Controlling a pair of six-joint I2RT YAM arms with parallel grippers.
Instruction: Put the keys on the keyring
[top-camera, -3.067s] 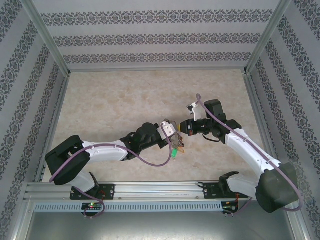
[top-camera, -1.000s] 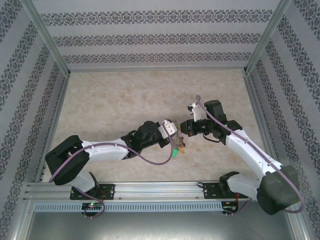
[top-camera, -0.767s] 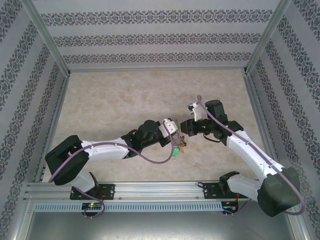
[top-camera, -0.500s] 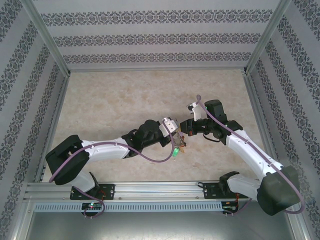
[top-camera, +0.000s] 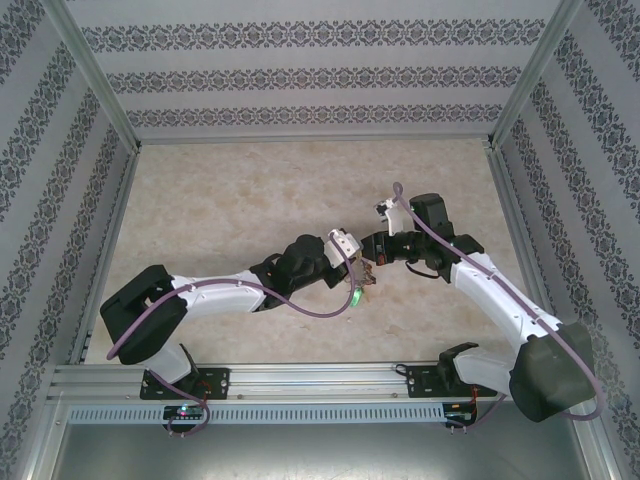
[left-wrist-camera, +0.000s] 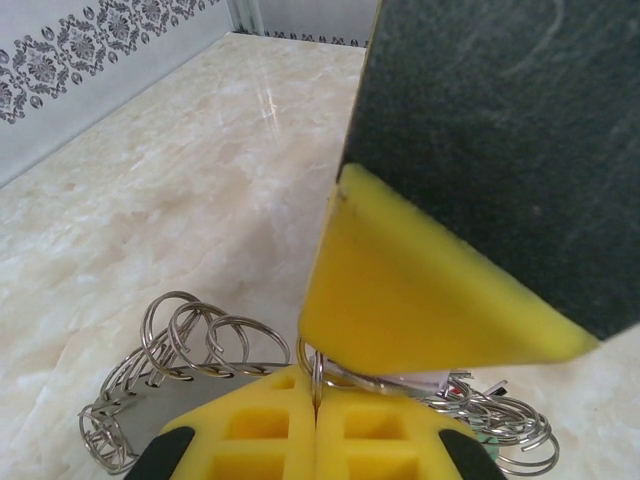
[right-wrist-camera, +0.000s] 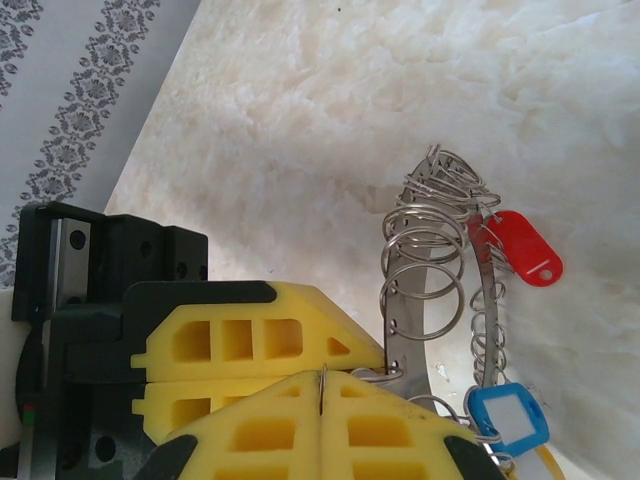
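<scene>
The keyring (right-wrist-camera: 400, 335), a flat grey band fringed with small wire loops, hangs off the table between both grippers. My right gripper (right-wrist-camera: 322, 382) is shut, pinching one thin loop. My left gripper (left-wrist-camera: 318, 385) is shut on another loop, with the ring's grey plate (left-wrist-camera: 165, 400) to its left. The two sets of yellow fingers touch tip to tip, the left fingers (right-wrist-camera: 250, 345) lying across the right ones. A red key (right-wrist-camera: 520, 250) and a blue key (right-wrist-camera: 505, 415) hang on loops. From above, a green key (top-camera: 355, 297) dangles under the left gripper (top-camera: 352, 262) and the right gripper (top-camera: 370, 254).
The marble tabletop (top-camera: 250, 190) lies open to the far side and left of the arms. Patterned walls (top-camera: 300, 80) enclose it on three sides. A metal rail (top-camera: 300, 380) runs along the near edge by the arm bases.
Both grippers have drifted slightly toward the far side with the keyring still between them. Their jaws stayed shut and the green key swung along.
</scene>
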